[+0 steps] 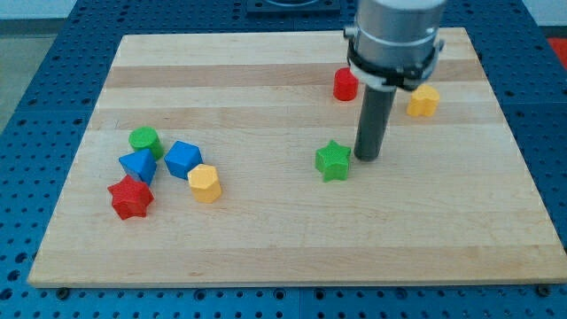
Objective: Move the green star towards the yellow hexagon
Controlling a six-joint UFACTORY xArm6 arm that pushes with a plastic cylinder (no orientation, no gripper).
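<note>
my tip [368, 158] just right of green star [333, 161], yellow hexagon [204, 183] far left, no pincer

One view only, set in front of the wooden board [292, 257] and above it, looking down at a slant toward the far edge; the near edge runs along the view's bottom, the far edge along the view's top; it stands far enough back that nearly the whole board shows, with blue perforated table [27, 53] round it; my tip [368, 158] sits right of centre, the arm's grey body [396, 35] cut off by the view's top; the green star [333, 161] lies just left of my tip; the yellow hexagon [205, 183] well left of it and slightly nearer the camera.
</note>
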